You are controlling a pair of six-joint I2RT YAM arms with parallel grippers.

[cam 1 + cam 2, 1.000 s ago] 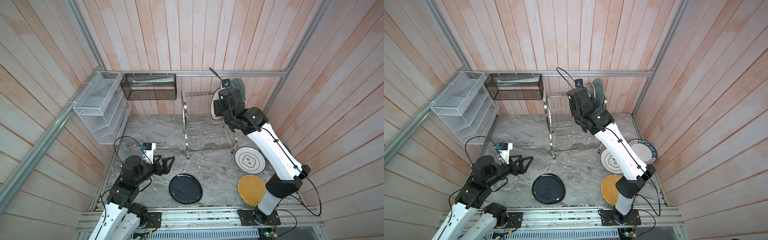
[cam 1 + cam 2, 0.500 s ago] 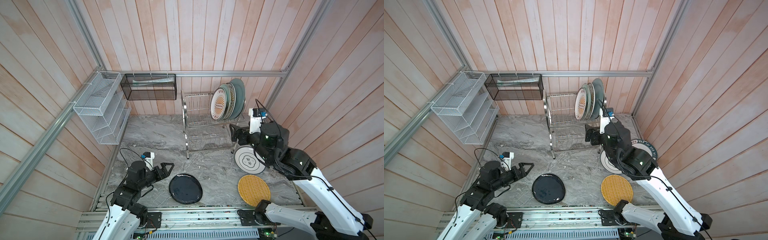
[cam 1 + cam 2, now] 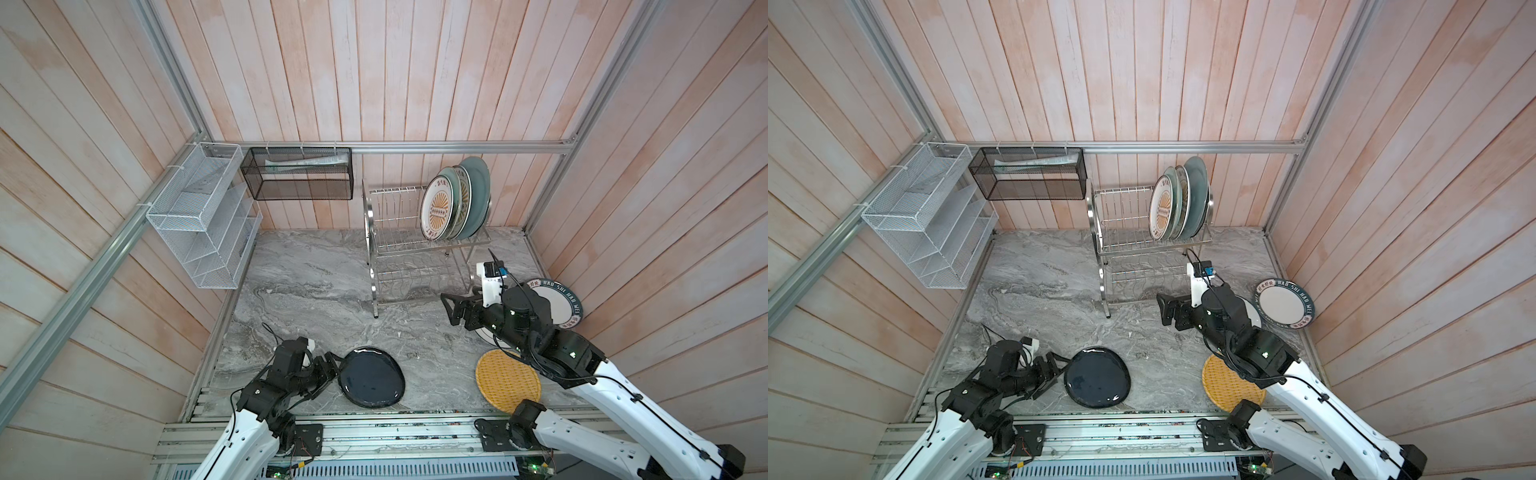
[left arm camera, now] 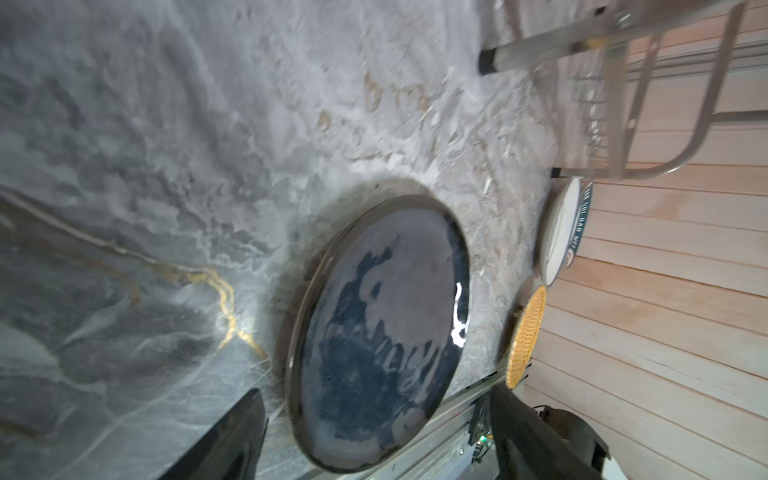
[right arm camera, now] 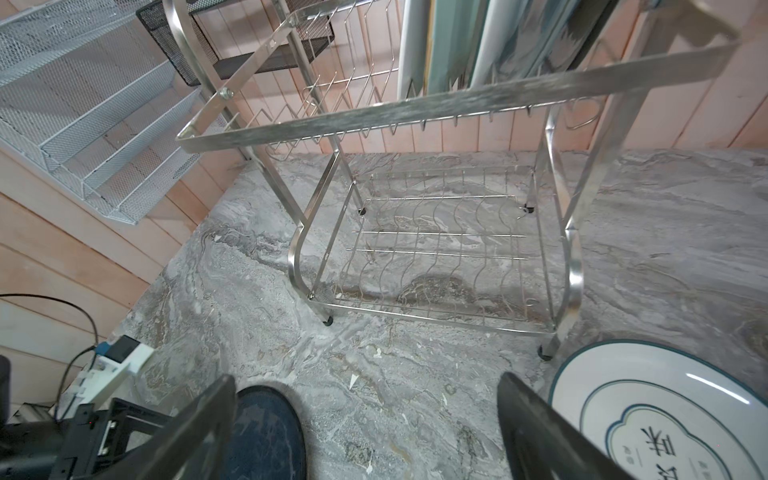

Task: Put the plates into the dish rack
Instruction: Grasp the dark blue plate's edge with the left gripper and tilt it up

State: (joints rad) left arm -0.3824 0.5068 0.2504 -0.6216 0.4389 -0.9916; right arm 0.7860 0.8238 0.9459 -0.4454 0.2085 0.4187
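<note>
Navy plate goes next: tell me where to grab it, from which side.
Probably the rim nearest the left pincer, coming in low from the left: the navy plate lies flat on the table, so only its raised edge offers a hold.

A dark navy plate (image 4: 380, 332) lies flat on the grey marble tabletop (image 4: 145, 145) just ahead of the left gripper (image 4: 376, 392), its jaws spread wide, with a white lettered plate (image 4: 561, 232), a yellow woven plate (image 4: 525, 336) and the dish rack (image 4: 623, 104) beyond.

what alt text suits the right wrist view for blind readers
A two-tier dish rack stands on a marble table, plates upright in its upper tier, lower tier bare. By the open right end effector, a white lettered plate and a dark navy plate lie flat.
</note>
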